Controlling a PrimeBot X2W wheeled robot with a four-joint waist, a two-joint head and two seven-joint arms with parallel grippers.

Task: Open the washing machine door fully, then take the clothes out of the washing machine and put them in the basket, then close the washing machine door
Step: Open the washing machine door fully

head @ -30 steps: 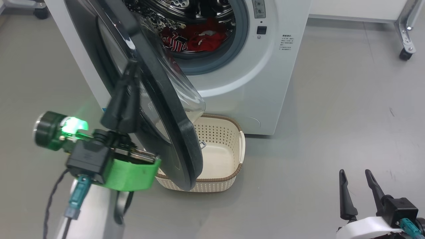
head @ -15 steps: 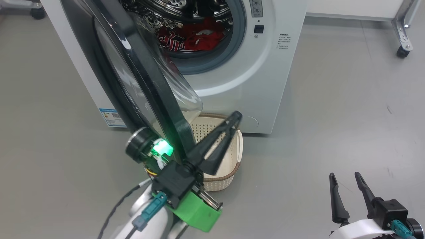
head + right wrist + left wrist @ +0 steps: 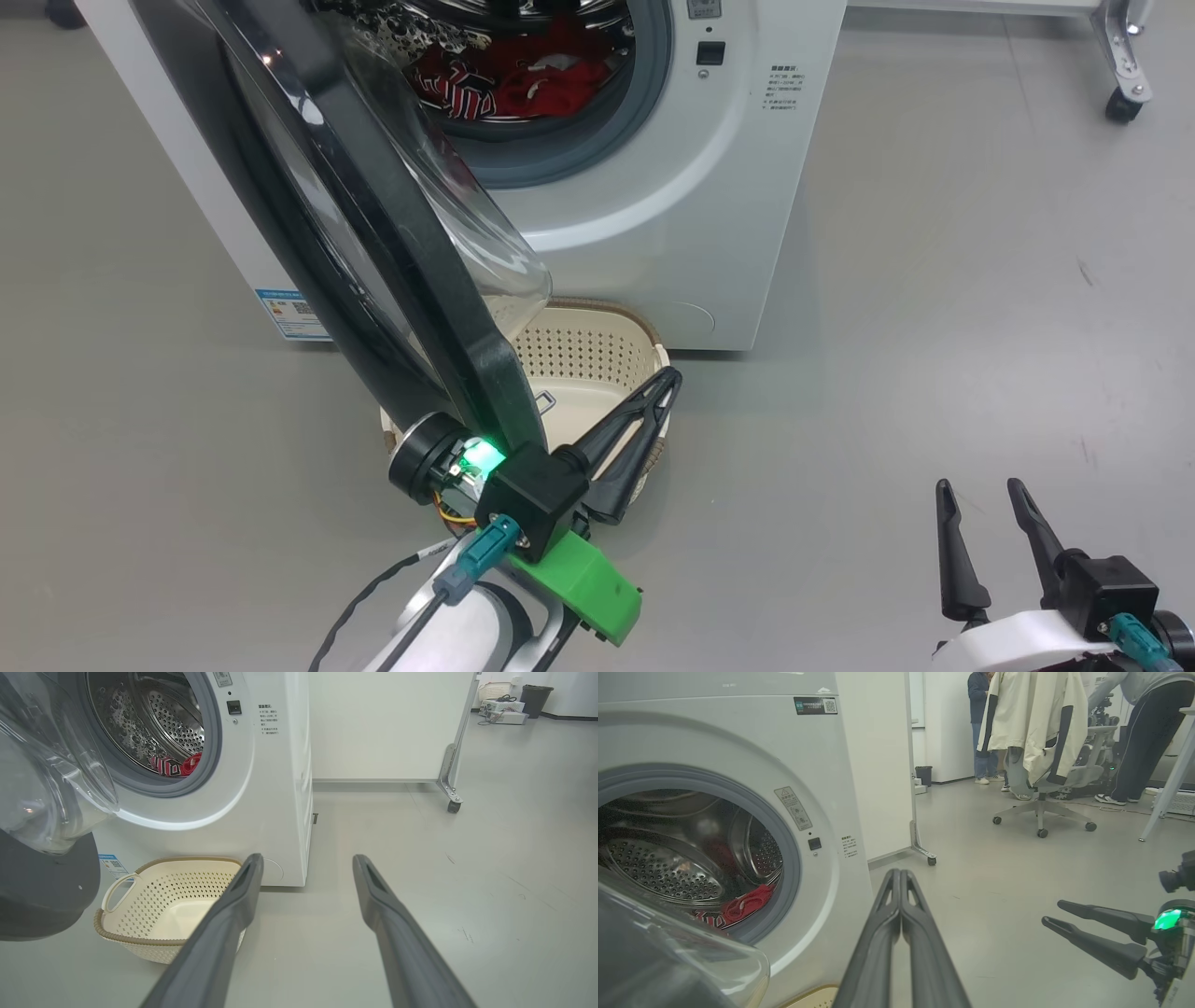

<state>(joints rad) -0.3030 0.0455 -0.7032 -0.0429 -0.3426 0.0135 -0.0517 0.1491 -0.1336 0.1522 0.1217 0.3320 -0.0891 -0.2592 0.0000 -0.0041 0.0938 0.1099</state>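
dark left gripper (image 3: 672,379) pinched together, empty, near the basket (image 3: 644,329); right gripper (image 3: 978,487) spread wide, empty.

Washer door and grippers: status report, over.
Left gripper shut, empty, beside door; right gripper open, idle. Door open, clothes inside washer. Door overhangs basket.

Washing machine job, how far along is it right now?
Done: the washing machine door is swung wide open, though perhaps not fully. In hand: the shut left tool sits by the door's lower rim, above the basket; the right tool is open, off to the side. Left: the red clothes lie in the drum, the basket is empty, and the door needs closing afterwards.
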